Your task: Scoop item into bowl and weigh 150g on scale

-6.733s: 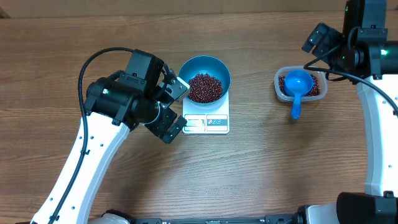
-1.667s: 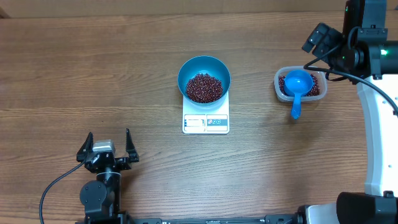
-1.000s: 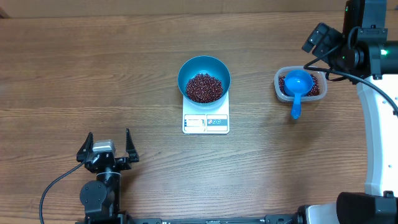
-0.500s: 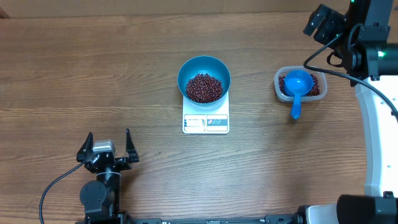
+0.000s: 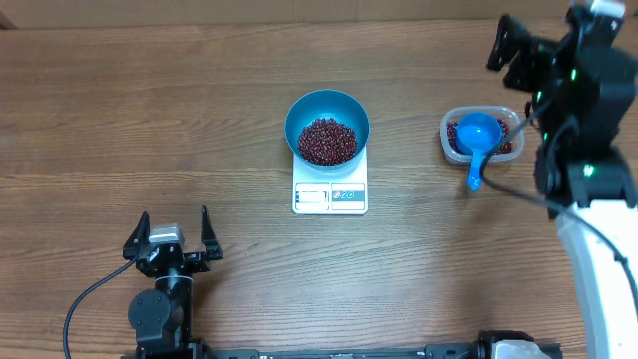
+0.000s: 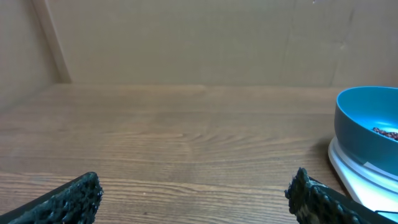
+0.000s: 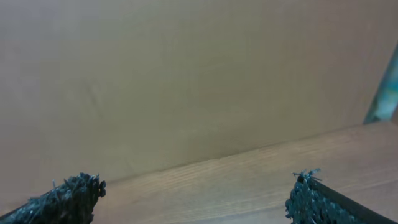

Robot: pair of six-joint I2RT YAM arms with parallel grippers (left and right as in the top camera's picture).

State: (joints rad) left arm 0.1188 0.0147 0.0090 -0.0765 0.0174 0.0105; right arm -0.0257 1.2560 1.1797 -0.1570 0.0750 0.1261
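Right tool (image 7: 194, 194) elsewhere now, wide-open, empty

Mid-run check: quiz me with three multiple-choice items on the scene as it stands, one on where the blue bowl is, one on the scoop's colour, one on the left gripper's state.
1. Where is the bowl?
A. On the scale
B. Beside the scale
C. Lifted above the scale

2. What colour is the scoop resting in the tub?
A. White
B. Red
C. Blue

3. What state is the left gripper in?
A. Shut on the scoop
B. Open and empty
C. Shut on the bowl's rim

Answers:
1 A: the overhead view shows the bowl sitting on the scale's platform, with only the display panel uncovered.
2 C: its cup and handle are bright blue against the dark beans in the tub.
3 B: its fingers stand wide apart near the front edge of the table, with nothing between them.
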